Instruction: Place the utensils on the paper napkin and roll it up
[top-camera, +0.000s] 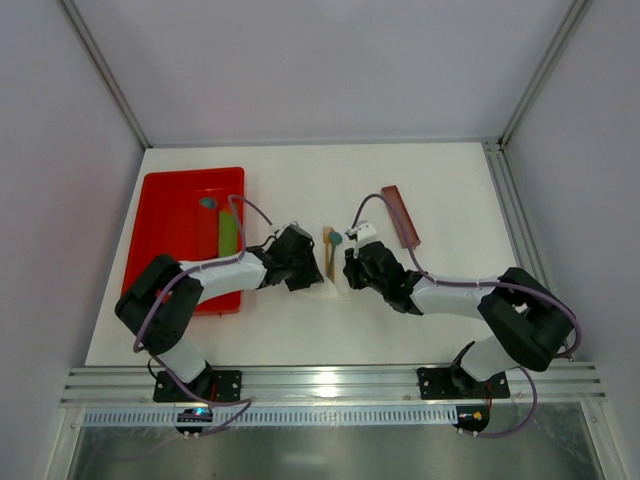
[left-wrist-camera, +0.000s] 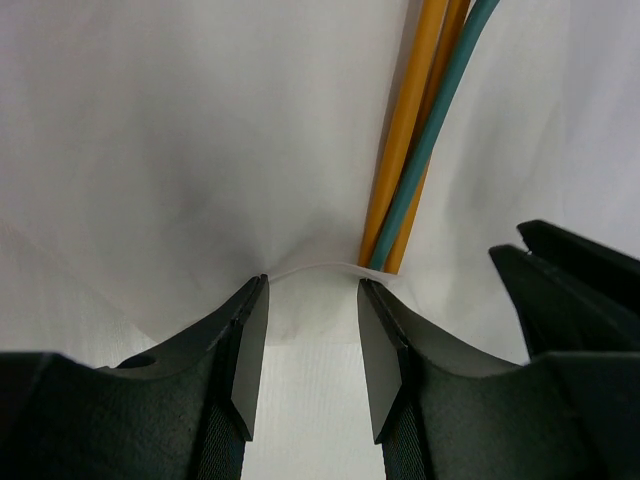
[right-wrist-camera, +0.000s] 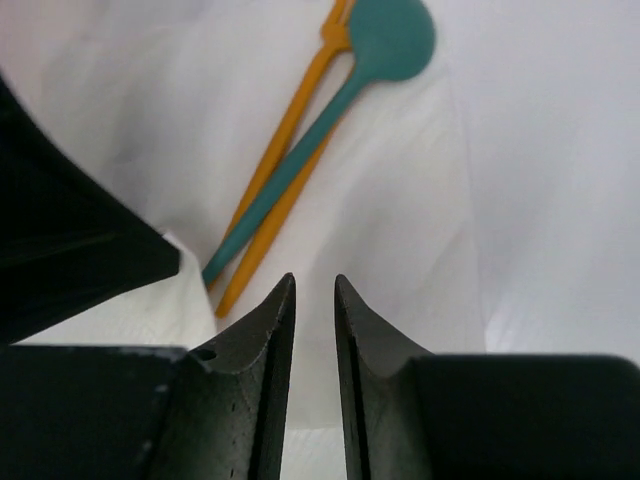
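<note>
— Napkin and utensils are our business, but we start big: the white table, with a red tray at its left.

— We see a green strip lying in that tray. Both arms reach toward mid-table, the left arm from the tray side and the right arm from the other.

— Beyond the right arm a reddish-brown bar lies on the table, apart from the rest.

— Now the napkin: lying on the table between the two wrists, white on white, hard for us to trace from above.

— On it lie the utensils, two orange sticks side by side, with a teal spoon lying along them, touching.

— Left jaws?

— Spread. Their tips are at the napkin's near edge, which arches up between them, just beside the stick ends.

— Right jaws?

— Nearly together, with a narrow slit left, and we see nothing in it. They stand low over the napkin, near the handle ends.
</note>
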